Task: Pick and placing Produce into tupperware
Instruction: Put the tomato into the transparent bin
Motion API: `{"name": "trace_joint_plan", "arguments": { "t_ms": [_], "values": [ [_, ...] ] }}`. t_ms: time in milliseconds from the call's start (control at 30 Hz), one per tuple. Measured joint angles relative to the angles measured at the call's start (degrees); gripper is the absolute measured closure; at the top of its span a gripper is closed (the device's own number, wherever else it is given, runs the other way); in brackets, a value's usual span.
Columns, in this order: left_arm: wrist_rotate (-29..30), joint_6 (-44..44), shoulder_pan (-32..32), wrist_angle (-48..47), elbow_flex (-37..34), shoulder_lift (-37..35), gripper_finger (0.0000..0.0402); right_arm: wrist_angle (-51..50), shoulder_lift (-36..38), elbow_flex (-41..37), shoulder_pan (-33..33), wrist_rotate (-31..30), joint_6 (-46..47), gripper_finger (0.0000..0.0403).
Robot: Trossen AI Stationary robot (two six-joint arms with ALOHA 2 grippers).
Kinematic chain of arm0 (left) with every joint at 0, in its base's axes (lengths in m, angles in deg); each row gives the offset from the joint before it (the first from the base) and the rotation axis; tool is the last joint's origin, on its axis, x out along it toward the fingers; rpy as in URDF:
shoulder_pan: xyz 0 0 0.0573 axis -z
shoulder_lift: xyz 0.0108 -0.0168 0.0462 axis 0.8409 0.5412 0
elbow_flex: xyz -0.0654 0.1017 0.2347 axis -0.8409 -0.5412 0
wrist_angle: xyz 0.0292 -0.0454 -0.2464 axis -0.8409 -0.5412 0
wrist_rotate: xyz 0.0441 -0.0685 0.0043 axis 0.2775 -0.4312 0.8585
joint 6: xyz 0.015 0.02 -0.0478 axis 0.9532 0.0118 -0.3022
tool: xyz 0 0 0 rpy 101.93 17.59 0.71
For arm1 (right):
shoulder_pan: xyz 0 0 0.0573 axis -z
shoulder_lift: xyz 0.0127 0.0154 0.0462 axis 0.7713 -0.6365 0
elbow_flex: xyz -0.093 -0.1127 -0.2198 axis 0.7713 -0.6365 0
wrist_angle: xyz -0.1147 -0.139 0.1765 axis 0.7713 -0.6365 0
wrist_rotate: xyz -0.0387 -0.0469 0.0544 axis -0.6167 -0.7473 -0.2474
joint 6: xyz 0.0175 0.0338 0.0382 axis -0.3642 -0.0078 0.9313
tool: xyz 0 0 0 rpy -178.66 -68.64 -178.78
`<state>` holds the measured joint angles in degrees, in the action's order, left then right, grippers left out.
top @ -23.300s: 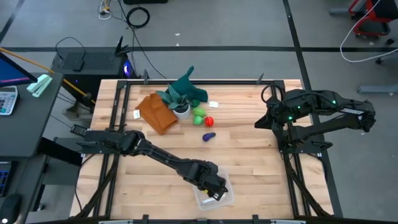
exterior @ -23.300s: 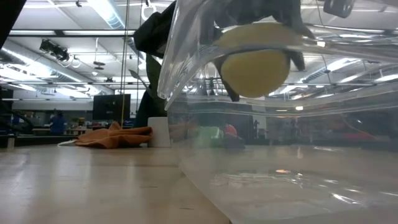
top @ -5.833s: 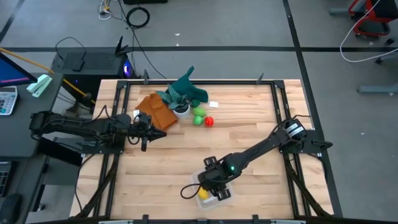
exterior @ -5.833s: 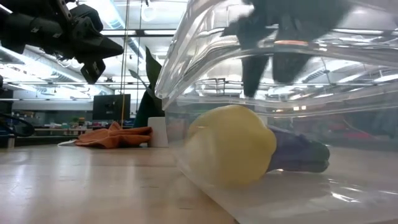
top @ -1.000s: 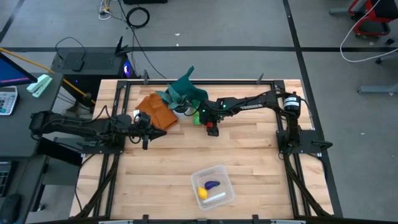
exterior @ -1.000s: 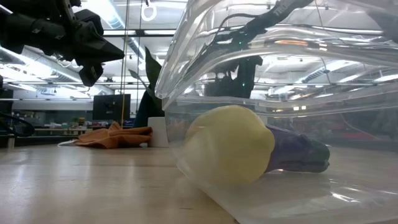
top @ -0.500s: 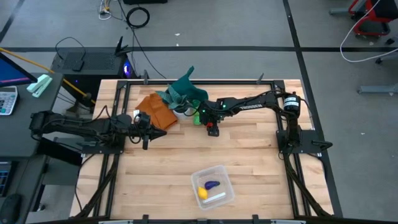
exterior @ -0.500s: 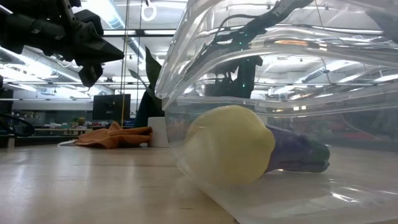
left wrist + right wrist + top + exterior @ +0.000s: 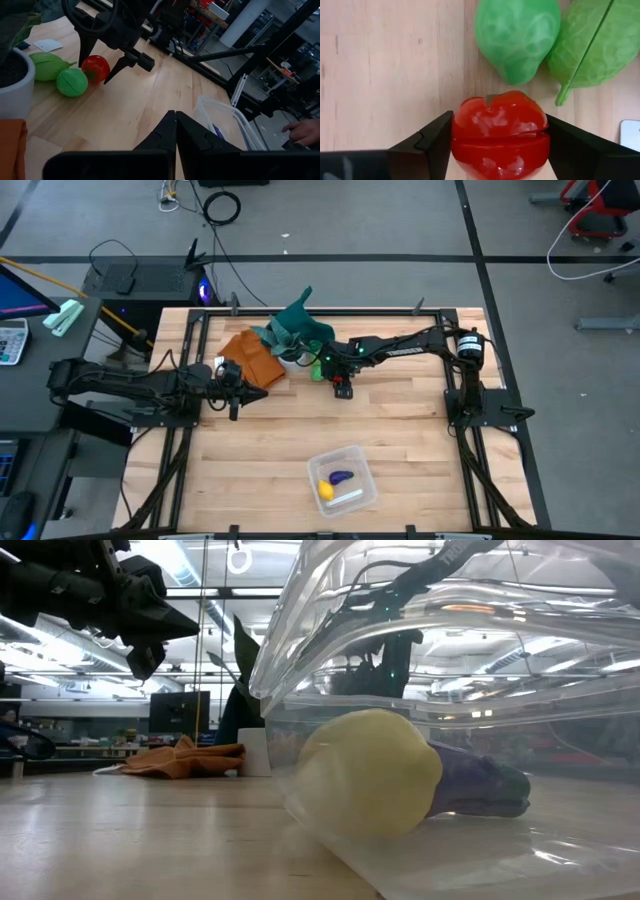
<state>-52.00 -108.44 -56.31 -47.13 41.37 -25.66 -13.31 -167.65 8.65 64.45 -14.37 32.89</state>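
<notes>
The red toy tomato (image 9: 500, 130) sits on the table's far half, between the fingers of my right gripper (image 9: 500, 145), which comes down on it from above (image 9: 342, 387). Just beyond it lie a round green fruit (image 9: 517, 37) and a green leafy vegetable (image 9: 590, 45). The clear tupperware (image 9: 360, 458) stands near the front edge with a yellow fruit (image 9: 325, 491) and a purple one (image 9: 341, 477) on its floor. My left gripper (image 9: 175, 120) hangs shut above the table's left side, with nothing in it. My right gripper pinches the red tomato between its two fingers, one finger (image 9: 432, 145) on each of its opposite sides (image 9: 457, 132). The fingers come from above, pointing steeply down. The tomato lies on its side on the table.
A white pot with teal leaves (image 9: 292, 352) and an orange-brown cloth (image 9: 250, 360) lie at the far left, close to the green produce. A small white card (image 9: 630, 135) lies by the leafy vegetable. Bare wood stretches between the tomato and the tupperware.
</notes>
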Motion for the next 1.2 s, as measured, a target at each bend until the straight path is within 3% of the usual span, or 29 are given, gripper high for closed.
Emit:
{"name": "trace_joint_plan", "arguments": {
  "t_ms": [467, 767, 1200],
  "values": [
    [0.0, 0.0, 0.0, -0.2, 0.0, 0.0, 0.0387, -4.1, 3.1, 0.0, -1.3, -0.1, 1.2, 0.0169],
    [0.0, 0.0, 0.0, -0.6, 0.0, 0.0, 0.038, -5.9, 9.4, 0.1, -2.8, -0.4, 1.8, 0.0168],
    [0.0, 0.4, 0.0, -0.7, 0.0, 0.0, 0.0382, -6.8, 20.2, 0.1, -9.1, 0.5, 10.3, 0.017]
  ]
}}
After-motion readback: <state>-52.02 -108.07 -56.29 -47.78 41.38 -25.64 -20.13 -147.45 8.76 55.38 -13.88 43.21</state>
